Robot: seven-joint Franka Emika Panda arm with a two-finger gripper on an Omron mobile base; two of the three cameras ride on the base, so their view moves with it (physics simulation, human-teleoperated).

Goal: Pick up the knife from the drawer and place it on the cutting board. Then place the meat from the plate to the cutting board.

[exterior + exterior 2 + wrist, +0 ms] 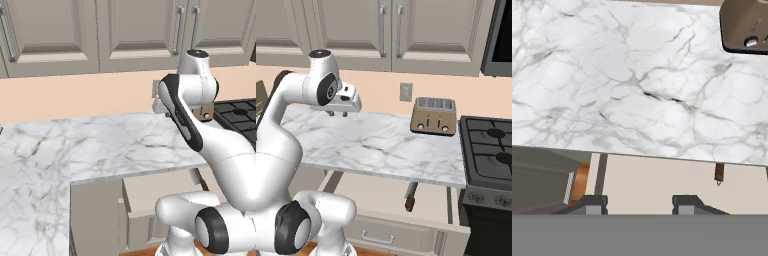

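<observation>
While the claw is held open above the tabletop, the knife is seen in the open drawer.

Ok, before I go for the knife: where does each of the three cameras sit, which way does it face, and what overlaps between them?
Left base view: behind the arm on its left, looking forward and down over the marble counter to the wall cabinets; the arm rises from the lower right.
Right base view: behind on the right, facing the toaster, stove and open drawer holding the knife; the arm rises lower left, gripper over the counter.
Hand view: on the hand, looking down at counter and drawer; fingertips at the bottom.
Shared: right base and hand views both show drawer, knife handle and toaster.
</observation>
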